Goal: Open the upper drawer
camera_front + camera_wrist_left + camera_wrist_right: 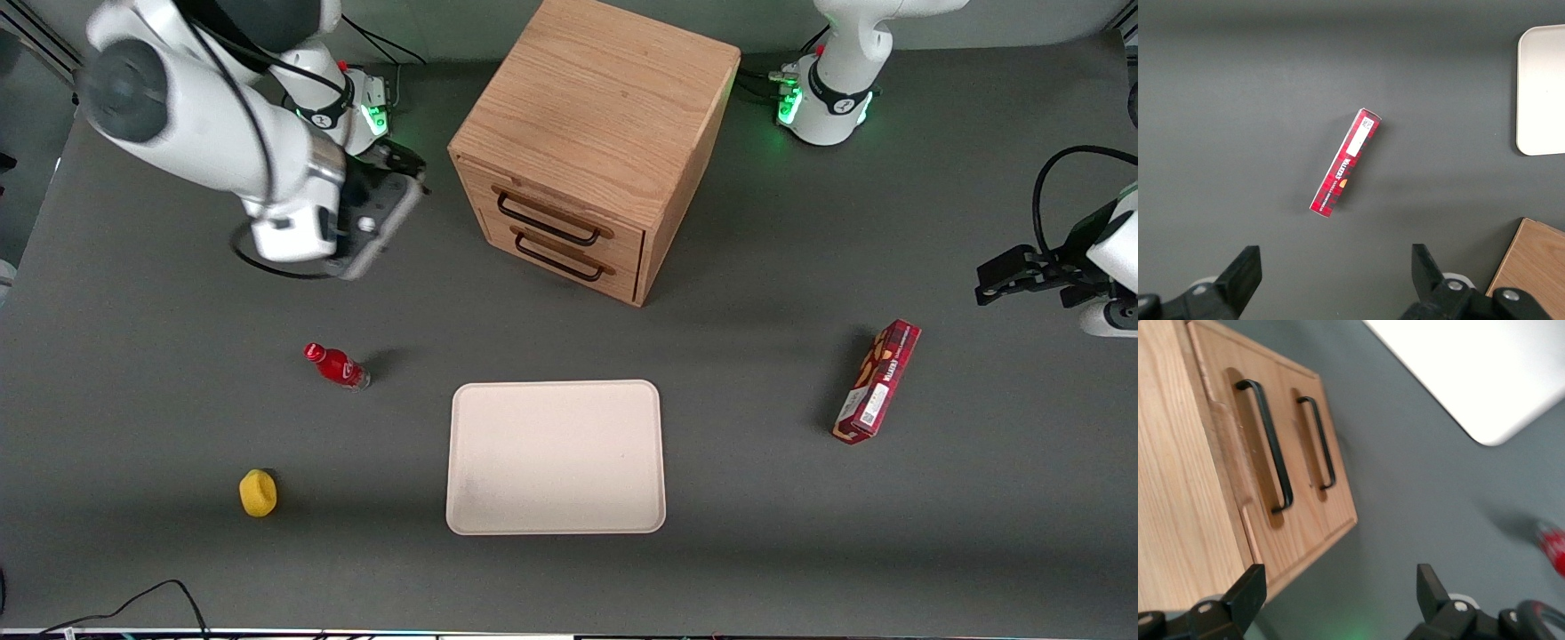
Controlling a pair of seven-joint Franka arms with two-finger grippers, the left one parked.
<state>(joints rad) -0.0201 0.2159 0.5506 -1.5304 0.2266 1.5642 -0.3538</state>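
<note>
Glossy white arm [191, 133] with grey joint cap, black cables, green-lit base; gripper [1341, 600] with black fingers [1248, 590].

Open-fingered gripper [1338, 600] aloft beside cabinet [596, 116], toward working arm's end, apart from it. Bare table [427, 293] between gripper and upper drawer [569, 222]; handle [1268, 443] unobstructed. Bottle [338, 365], yellow object [258, 492] and tray [556, 458] nearer the front camera, well apart from drawer fronts.

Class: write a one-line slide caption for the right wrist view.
Open gripper faces the cabinet, both drawers shut, upper drawer handle untouched.
</note>
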